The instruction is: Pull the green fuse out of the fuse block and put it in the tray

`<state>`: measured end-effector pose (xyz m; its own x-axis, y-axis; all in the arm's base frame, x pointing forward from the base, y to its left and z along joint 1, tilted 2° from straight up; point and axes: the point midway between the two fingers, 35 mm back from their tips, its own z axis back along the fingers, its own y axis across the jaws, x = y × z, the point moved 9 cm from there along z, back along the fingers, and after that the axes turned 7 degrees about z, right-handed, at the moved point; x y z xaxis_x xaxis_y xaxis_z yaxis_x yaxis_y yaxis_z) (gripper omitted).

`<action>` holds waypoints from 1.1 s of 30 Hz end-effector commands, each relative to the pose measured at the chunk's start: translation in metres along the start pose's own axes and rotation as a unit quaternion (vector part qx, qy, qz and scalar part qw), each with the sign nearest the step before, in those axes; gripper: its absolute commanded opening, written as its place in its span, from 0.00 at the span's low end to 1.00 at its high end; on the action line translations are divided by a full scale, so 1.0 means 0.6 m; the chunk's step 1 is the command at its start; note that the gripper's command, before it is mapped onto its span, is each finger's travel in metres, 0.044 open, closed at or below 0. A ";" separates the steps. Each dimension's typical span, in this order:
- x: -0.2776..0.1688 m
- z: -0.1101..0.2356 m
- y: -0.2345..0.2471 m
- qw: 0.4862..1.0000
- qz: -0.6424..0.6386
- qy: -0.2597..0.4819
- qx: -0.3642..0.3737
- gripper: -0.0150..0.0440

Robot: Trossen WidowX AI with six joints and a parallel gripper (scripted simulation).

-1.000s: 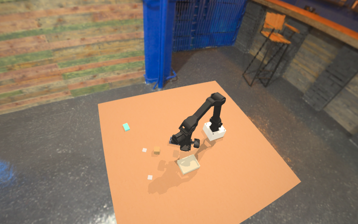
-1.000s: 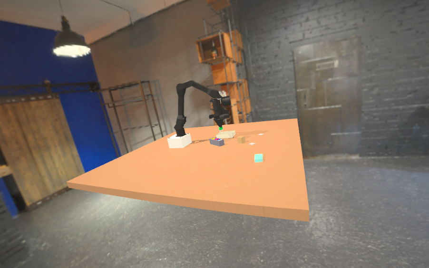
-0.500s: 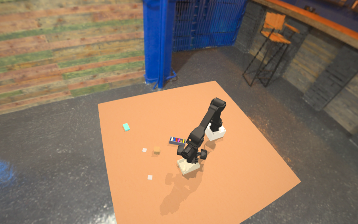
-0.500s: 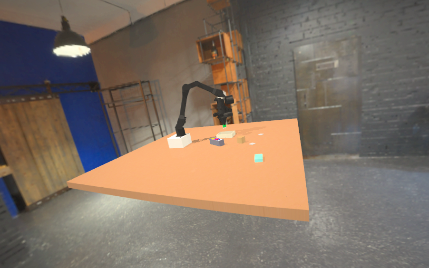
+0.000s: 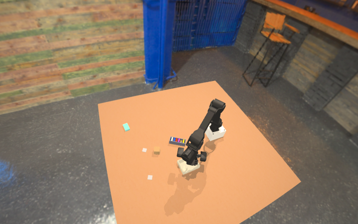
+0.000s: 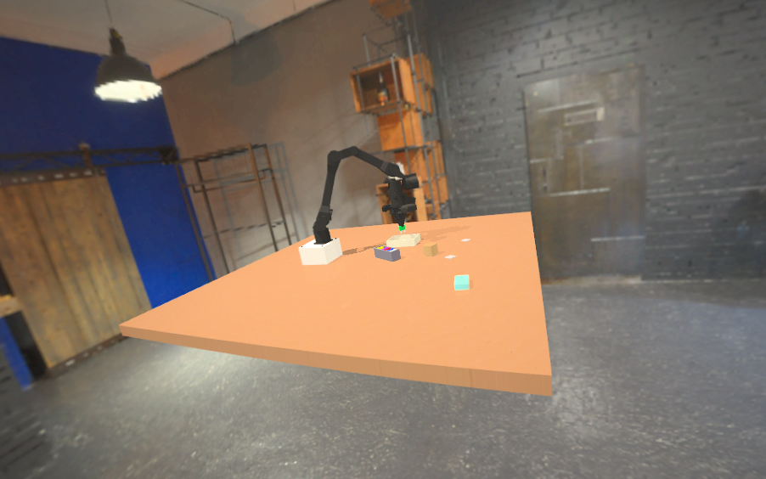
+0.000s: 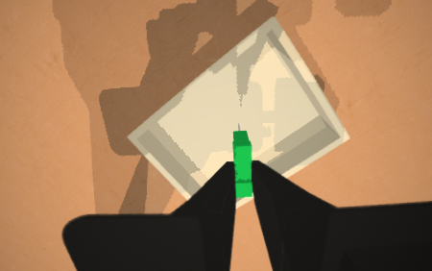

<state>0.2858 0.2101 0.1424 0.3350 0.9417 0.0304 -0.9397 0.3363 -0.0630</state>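
My gripper (image 7: pixel 242 168) (image 6: pixel 401 226) is shut on the green fuse (image 7: pixel 243 160) (image 6: pixel 402 229), which hangs from the fingertips above the tray. The cream rectangular tray (image 7: pixel 312 79) (image 6: pixel 411 240) (image 5: pixel 184 172) lies on the table below, turned at an angle in the wrist view. The grey fuse block (image 5: pixel 177 143) (image 6: pixel 387 255) stands beside the tray, towards the back in the top view, and holds several fuses, among them white, blue, red, magenta and yellow. In the top view the arm hides the fingertips and the green fuse.
A tan wooden cube (image 5: pixel 156 150) (image 6: pixel 430 249) stands left of the tray in the top view. Two flat white squares (image 5: pixel 144 149) (image 5: pixel 149 177) lie farther left. A turquoise block (image 5: pixel 126 126) (image 6: pixel 461 282) lies at the far left. The arm's white base (image 5: pixel 216 134) (image 6: pixel 320 252) stands behind.
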 end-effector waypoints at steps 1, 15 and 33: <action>-0.001 -0.014 0.000 1.000 -0.002 0.004 0.001 0.25; -0.001 -0.036 0.001 1.000 -0.001 0.001 0.001 0.30; -0.001 0.025 0.001 1.000 -0.002 0.004 0.001 0.81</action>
<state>0.2841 0.2093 0.1460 0.3347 0.9422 0.0141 -0.9408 0.3350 -0.0519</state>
